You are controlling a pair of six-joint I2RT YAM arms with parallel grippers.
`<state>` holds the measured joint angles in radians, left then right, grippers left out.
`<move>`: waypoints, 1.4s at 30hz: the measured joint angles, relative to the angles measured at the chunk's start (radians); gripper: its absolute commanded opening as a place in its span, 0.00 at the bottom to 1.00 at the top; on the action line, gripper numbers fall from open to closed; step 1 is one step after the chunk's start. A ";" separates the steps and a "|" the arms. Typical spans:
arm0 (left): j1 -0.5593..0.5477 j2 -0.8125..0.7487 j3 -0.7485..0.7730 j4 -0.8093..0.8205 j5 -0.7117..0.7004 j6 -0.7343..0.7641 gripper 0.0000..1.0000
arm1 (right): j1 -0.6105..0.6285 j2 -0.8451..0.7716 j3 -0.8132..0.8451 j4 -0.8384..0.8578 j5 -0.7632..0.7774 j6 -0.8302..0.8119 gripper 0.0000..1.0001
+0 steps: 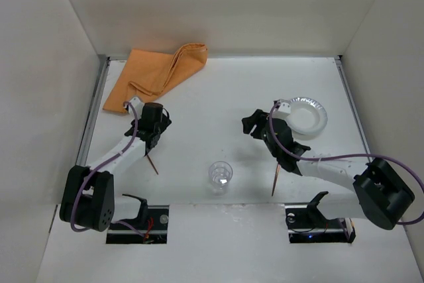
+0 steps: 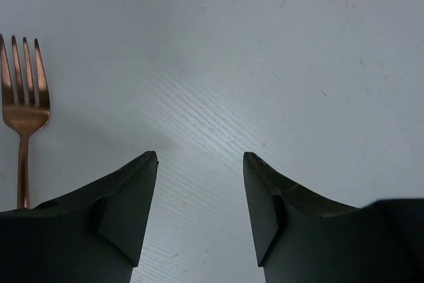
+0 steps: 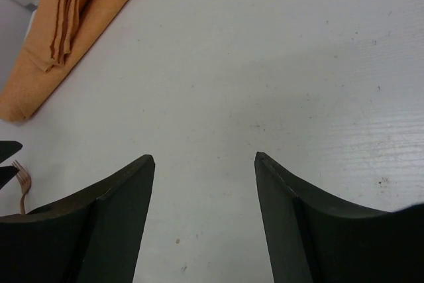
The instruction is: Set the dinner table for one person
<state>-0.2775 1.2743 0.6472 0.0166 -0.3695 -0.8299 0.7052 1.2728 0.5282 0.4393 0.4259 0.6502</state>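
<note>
The white dinner table (image 1: 218, 97) bears a copper fork (image 1: 152, 162) at the near left, a clear glass (image 1: 220, 177) at the near middle, a second thin copper utensil (image 1: 275, 180) and a white plate (image 1: 307, 114) at the right. My left gripper (image 1: 157, 120) is open and empty just above the table. In the left wrist view (image 2: 200, 157) the fork (image 2: 25, 111) lies to its left, apart from the fingers. My right gripper (image 1: 250, 124) is open and empty, left of the plate. In the right wrist view (image 3: 204, 158) only bare table (image 3: 278, 64) lies between its fingers.
A folded orange cloth (image 1: 159, 74) lies at the back left, and shows in the right wrist view (image 3: 73, 18). Metal rails (image 1: 93, 111) run along the table's left and right edges. White walls close in three sides.
</note>
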 measured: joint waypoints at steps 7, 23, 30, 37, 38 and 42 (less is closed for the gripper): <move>0.018 0.002 0.005 0.026 0.004 -0.012 0.53 | 0.000 0.022 0.000 0.006 -0.026 0.000 0.20; 0.214 0.388 0.334 0.245 0.168 -0.153 0.57 | -0.005 0.050 0.014 0.004 -0.108 0.019 0.48; 0.299 0.594 0.447 0.307 0.250 -0.201 0.55 | -0.005 0.081 0.024 0.007 -0.132 0.018 0.48; 0.330 0.615 0.478 0.316 0.253 -0.208 0.55 | -0.005 0.091 0.034 0.007 -0.150 0.016 0.49; 0.332 0.618 0.482 0.316 0.252 -0.208 0.55 | -0.005 0.091 0.034 0.008 -0.151 0.016 0.49; 0.340 0.667 0.528 0.314 0.254 -0.203 0.55 | -0.005 0.102 0.035 0.008 -0.164 0.017 0.49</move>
<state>0.0628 1.9411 1.1748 0.3305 -0.1158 -1.0332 0.7006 1.3746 0.5629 0.4473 0.2619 0.6670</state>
